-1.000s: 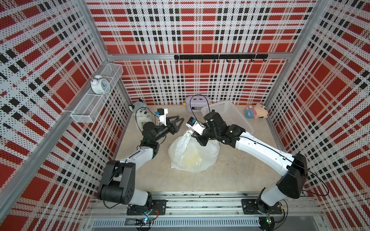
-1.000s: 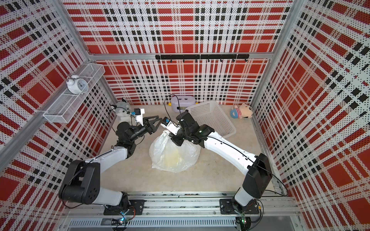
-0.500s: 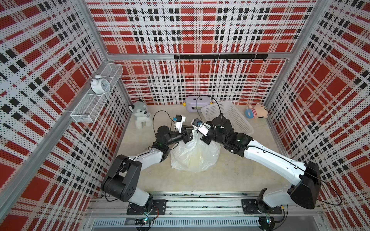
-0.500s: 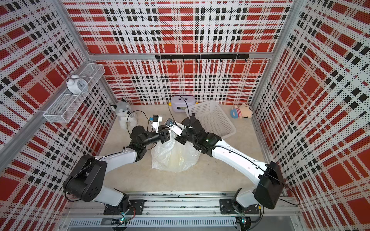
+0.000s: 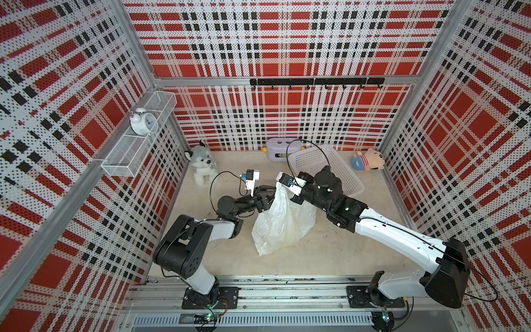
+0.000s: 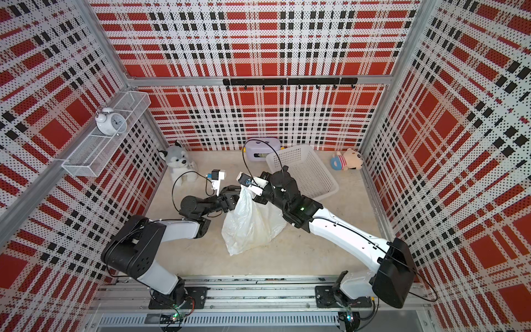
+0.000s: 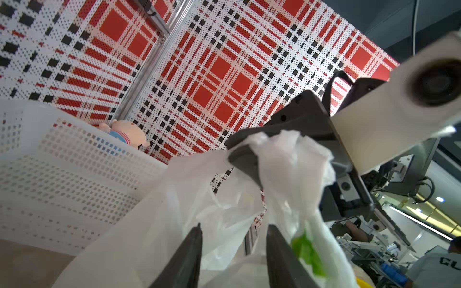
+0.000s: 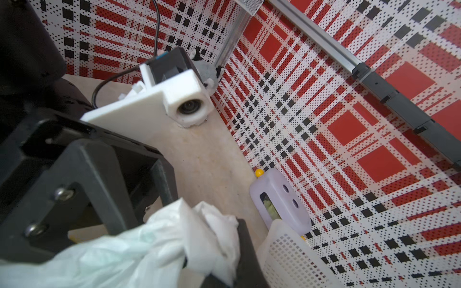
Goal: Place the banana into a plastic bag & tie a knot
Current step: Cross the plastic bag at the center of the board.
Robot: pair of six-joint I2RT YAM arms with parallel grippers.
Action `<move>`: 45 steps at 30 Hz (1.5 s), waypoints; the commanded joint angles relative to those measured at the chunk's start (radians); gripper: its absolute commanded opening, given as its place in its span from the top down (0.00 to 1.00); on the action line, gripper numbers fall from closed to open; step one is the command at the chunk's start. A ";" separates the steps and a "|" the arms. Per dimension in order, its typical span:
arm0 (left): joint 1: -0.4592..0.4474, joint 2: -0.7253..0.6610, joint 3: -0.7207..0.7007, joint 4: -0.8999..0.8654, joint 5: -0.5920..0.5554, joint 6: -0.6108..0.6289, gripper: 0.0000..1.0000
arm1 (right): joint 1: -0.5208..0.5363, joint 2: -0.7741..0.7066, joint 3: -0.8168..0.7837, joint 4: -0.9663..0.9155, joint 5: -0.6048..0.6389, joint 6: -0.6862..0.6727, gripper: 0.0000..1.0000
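Observation:
The white translucent plastic bag (image 5: 283,224) hangs stretched upward from the floor in both top views (image 6: 250,227). My right gripper (image 5: 283,189) is shut on the bunched top of the bag (image 8: 212,232). My left gripper (image 5: 269,197) is against the bag's upper left side. In the left wrist view its fingers (image 7: 197,249) stand apart, open, with loose bag film (image 7: 174,212) between and behind them. A green leaf print (image 7: 308,251) shows on the film. The banana is hidden inside the bag. No knot shows in any view.
A white lattice basket (image 5: 324,169) stands right behind the right wrist. A lilac box (image 5: 280,149) sits at the back wall. A husky plush (image 5: 201,163) is at back left and a pig plush (image 5: 369,163) at back right. A wire shelf (image 5: 126,155) on the left wall carries a clock.
My left gripper swung right from near the husky to the bag's top, its jaws narrowing. The right gripper rose with the bag's top, pulling the bag taller.

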 commanded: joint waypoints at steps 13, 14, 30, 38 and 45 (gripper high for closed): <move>0.020 -0.294 -0.067 -0.478 -0.272 0.417 0.53 | -0.018 -0.031 -0.220 0.501 -0.112 -0.187 1.00; 0.022 -0.337 -0.063 -0.553 -0.313 0.451 0.52 | -0.017 -0.036 -0.243 0.531 -0.129 -0.185 1.00; 0.037 -0.383 -0.023 -0.619 -0.184 0.358 0.49 | 0.091 0.033 -0.427 0.963 -0.051 -0.298 1.00; 0.061 -0.455 -0.091 -0.568 -0.197 0.243 0.47 | 0.135 0.090 -0.466 1.079 0.017 -0.365 1.00; 0.045 -0.580 -0.033 -0.851 -0.330 0.207 0.43 | 0.161 0.142 -0.513 1.153 0.085 -0.461 1.00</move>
